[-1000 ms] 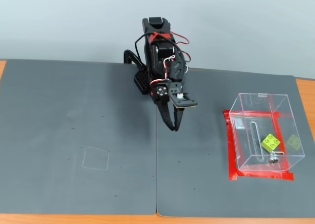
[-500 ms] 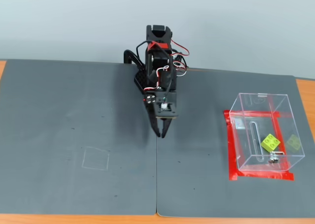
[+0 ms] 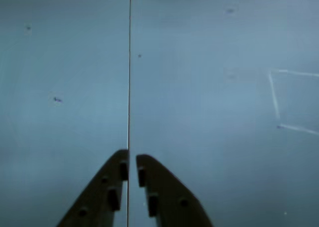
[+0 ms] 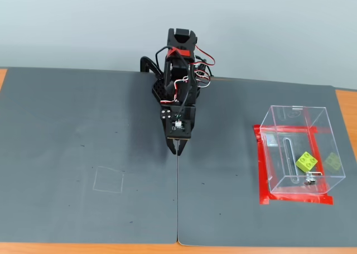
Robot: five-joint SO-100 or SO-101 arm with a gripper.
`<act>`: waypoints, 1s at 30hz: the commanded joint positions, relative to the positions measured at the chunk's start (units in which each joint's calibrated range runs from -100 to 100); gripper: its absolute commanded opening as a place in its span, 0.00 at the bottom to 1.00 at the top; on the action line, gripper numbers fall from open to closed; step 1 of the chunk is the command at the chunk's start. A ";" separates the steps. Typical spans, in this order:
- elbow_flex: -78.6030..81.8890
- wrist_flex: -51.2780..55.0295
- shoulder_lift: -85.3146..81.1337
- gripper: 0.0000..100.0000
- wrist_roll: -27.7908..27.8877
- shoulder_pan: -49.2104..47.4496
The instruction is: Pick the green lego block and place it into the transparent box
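The green lego block (image 4: 306, 162) lies inside the transparent box (image 4: 298, 149), near its front wall, at the right of the fixed view. A fainter green reflection shows on the box's right wall. My gripper (image 4: 176, 148) hangs folded back near the arm's base, far left of the box, tips over the seam between the two mats. In the wrist view my gripper (image 3: 131, 159) is shut with nothing between the fingers, and only the grey mat lies below it. The box and block are out of the wrist view.
Red tape (image 4: 263, 176) frames the box's footprint. A faint white square outline (image 4: 108, 180) is drawn on the left mat and shows as the outline (image 3: 289, 102) in the wrist view. Orange table edge (image 4: 83, 248) borders the mats in front.
The arm has swung left from pointing toward the box and drawn back toward its base; the gripper now hangs tilted over the mat seam. The block stays in the box.
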 commanded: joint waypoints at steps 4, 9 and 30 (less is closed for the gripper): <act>0.27 1.09 -0.68 0.02 -0.28 0.02; 0.18 1.00 -0.60 0.02 0.09 -0.36; 0.18 1.00 -0.51 0.02 0.14 -0.36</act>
